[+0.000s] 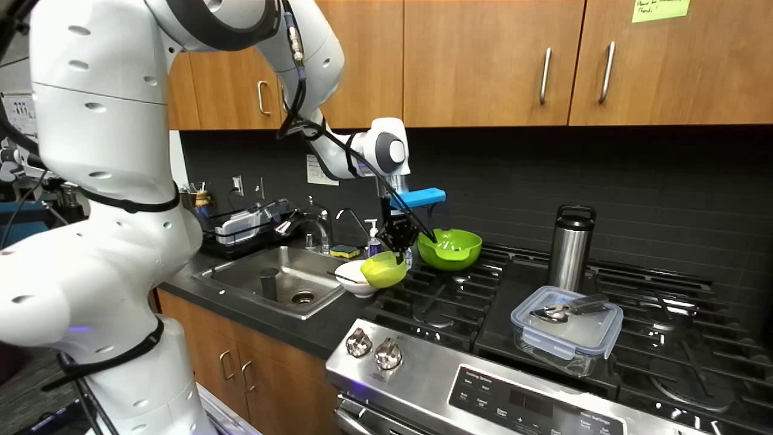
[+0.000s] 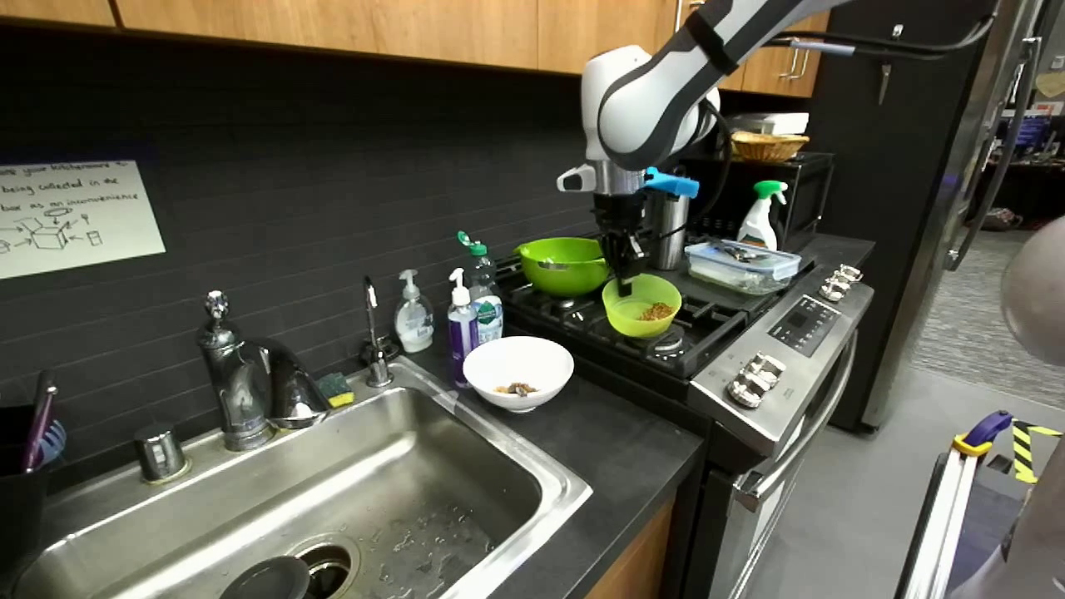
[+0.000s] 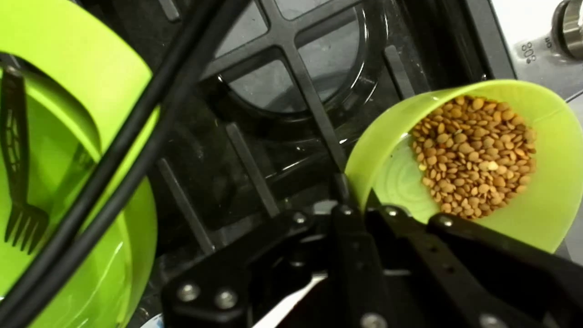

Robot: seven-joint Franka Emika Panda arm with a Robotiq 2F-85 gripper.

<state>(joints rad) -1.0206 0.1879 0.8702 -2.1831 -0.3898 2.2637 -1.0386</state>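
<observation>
Holding the small yellow-green bowl (image 2: 631,323) above the stove surface (image 1: 498,326), your gripper (image 3: 358,196) has its jaws clamped on the rim. You have the bowl tilted, with brown lentils (image 3: 476,157) heaped to one side. Near it, a larger green bowl (image 2: 559,279) contains a black fork (image 3: 16,146), and a white bowl (image 2: 522,359) sits on the counter surface (image 2: 611,433) beside your sink (image 2: 572,492).

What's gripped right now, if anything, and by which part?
A translucent round yellow-green plastic-looking bowl, by its rim: the jaws pinch its wall on the side nearer the glossy round green bowl.
</observation>
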